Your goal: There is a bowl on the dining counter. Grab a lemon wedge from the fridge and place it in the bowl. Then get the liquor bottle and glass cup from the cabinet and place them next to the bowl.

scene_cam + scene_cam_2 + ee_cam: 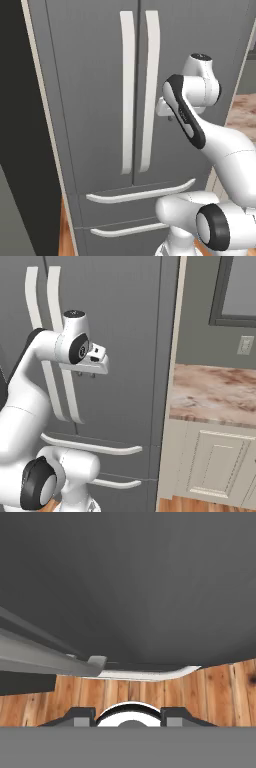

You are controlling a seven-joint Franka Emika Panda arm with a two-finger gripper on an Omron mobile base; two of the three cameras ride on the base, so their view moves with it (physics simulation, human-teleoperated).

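The dark grey fridge [90,100] [125,331] stands shut right in front of me, its two long pale handles [128,90] side by side. My gripper [86,375] [165,111] hangs open and points down, close in front of the right door beside the handles, with nothing between its fingers. In the hand view the fingertips [75,716] sit wide apart, looking down the door [128,587] at a curved drawer handle [150,673]. The lemon wedge is hidden behind the shut doors. Bowl, dining counter, liquor bottle, glass cup and cabinet are out of view.
Two drawers with curved pale handles [140,192] [127,230] lie below the doors. Right of the fridge runs a beige marbled worktop [215,391] on cream base units [215,466], with a wall socket [245,345] above. A dark panel [20,125] flanks the fridge's left. Wooden floor [210,692] lies below.
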